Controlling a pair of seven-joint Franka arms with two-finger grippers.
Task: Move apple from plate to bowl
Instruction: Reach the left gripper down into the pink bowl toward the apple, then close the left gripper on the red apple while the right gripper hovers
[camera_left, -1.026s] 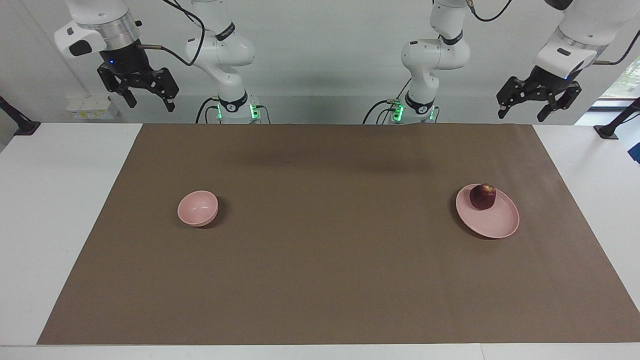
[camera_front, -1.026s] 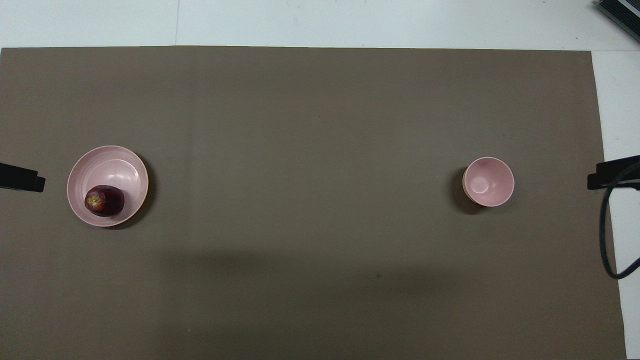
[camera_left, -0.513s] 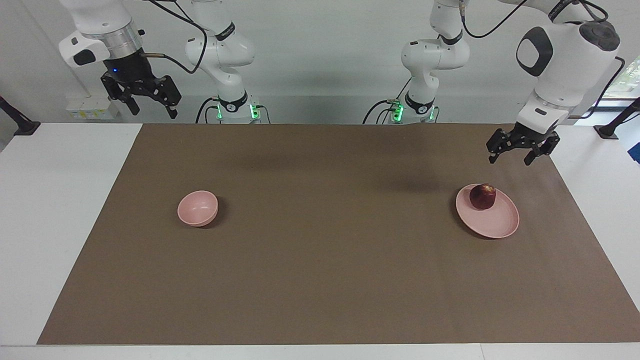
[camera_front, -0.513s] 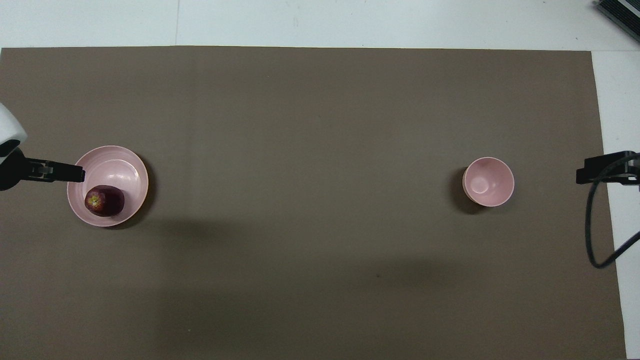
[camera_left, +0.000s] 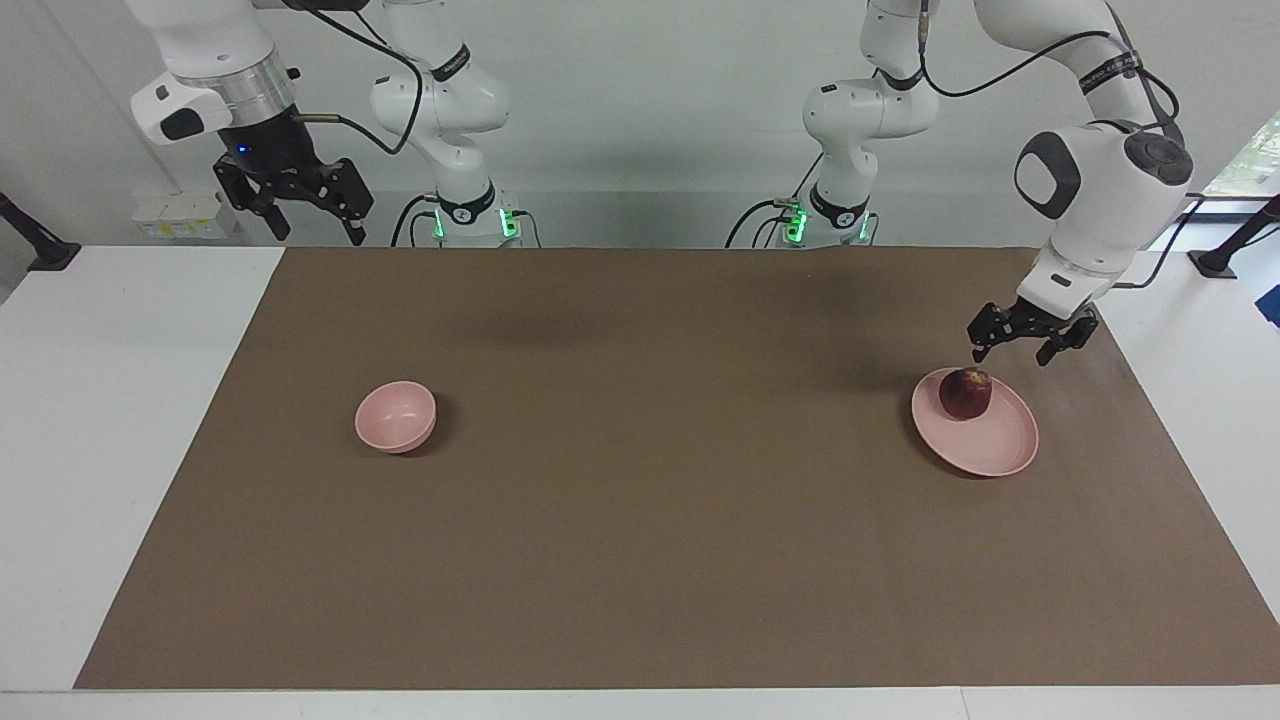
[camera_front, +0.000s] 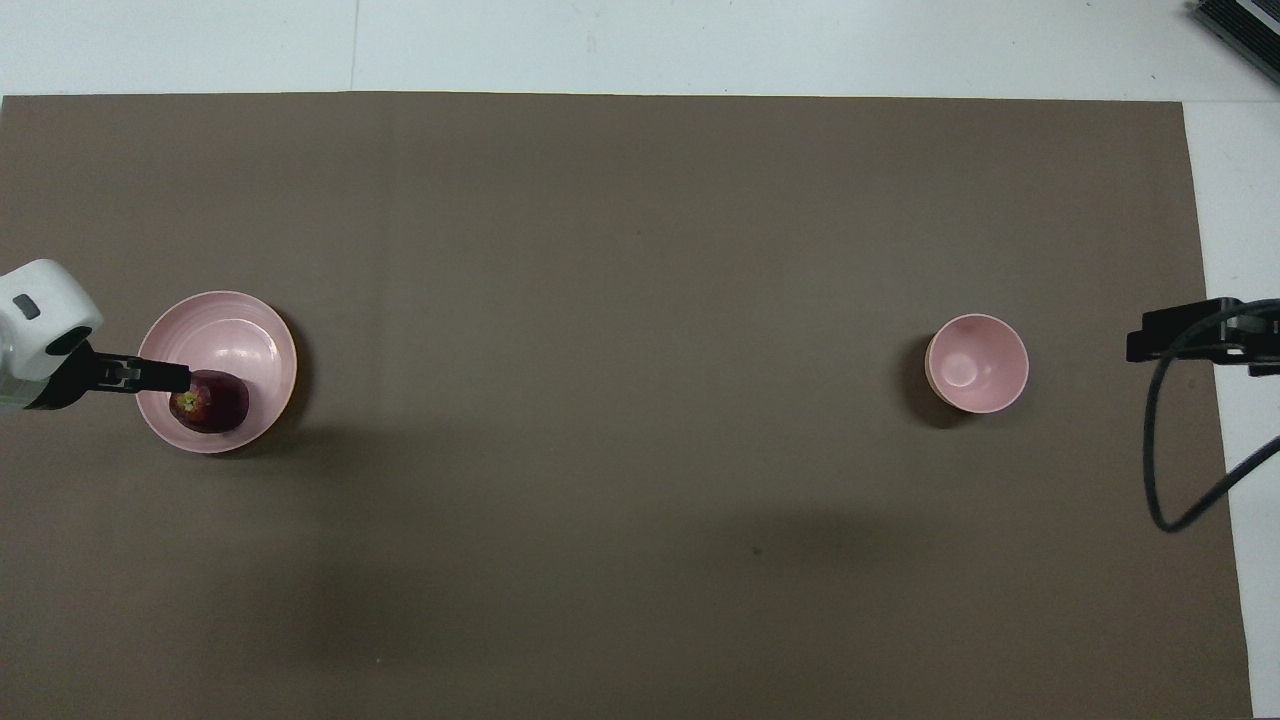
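The apple (camera_left: 965, 393) is seated on the plate (camera_left: 990, 445) toward the left arm's end of the tabletop (camera_left: 640, 560). The left claw (camera_left: 1018, 347) is held wide just above it, ready to straddle it. The right claw (camera_left: 305, 215) is parked wide and empty above the tabletop's right-hand end, leaving the bowl (camera_left: 396, 416) unobstructed.

The left gripper (camera_left: 1008, 350) has been lowered from high at its own end of the table and now hangs with jaws spread just above the plate (camera_left: 990, 447), close over the apple (camera_left: 965, 393). The right gripper (camera_left: 313, 220) has been shifted slightly toward the table's middle.
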